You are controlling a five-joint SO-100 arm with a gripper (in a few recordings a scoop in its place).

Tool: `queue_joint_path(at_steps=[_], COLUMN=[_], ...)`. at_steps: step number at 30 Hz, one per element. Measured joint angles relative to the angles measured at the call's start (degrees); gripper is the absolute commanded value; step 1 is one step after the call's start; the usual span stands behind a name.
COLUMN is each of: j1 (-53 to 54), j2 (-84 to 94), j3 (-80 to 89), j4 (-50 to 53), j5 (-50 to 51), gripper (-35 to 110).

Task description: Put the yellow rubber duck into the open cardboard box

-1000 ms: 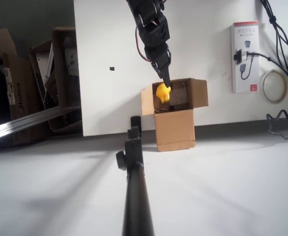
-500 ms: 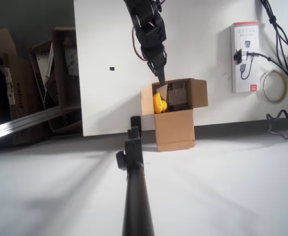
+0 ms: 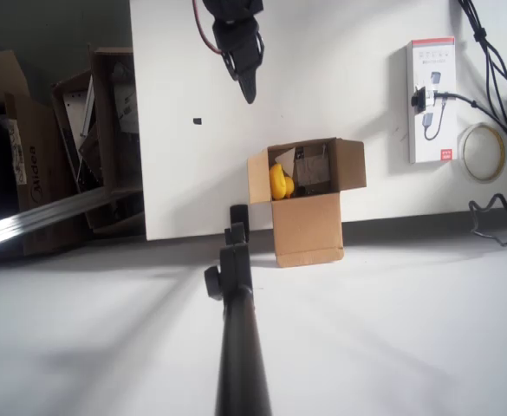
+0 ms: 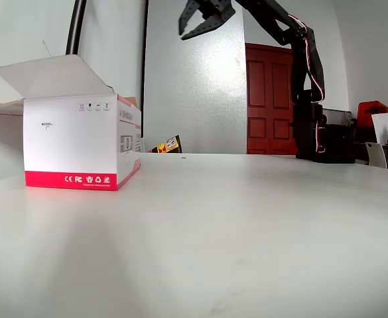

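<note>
Since the earlier frames the arm has lifted away from the cardboard box [image 3: 308, 201] toward twelve o'clock in the overhead view, and the yellow rubber duck [image 3: 278, 183], carried a second ago, now lies released inside

On the tabletop [image 3: 348, 95], largest first: the box stands near the six o'clock edge with its flaps spread; a white and red packet [image 3: 432, 100] lies at its three o'clock with a tape roll [image 3: 482, 152] beyond it. Inside the box the duck rests against the nine o'clock wall. Above, the jaws [image 4: 205, 18] hang well clear, spread wide and empty in the fixed view

By its look the duck is light, soft and squashy; a grip across its rounded body would suit, though the task appears done
</note>
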Motion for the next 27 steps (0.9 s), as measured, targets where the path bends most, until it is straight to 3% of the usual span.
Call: queue_joint_path(at_steps=[12,27], j1=[8.35,15.29], j2=[19.16,51.68], j3=[13.36,56.69], j4=[2.2,-13.1], j5=[0.09,-0.44], gripper=[-1,-1])
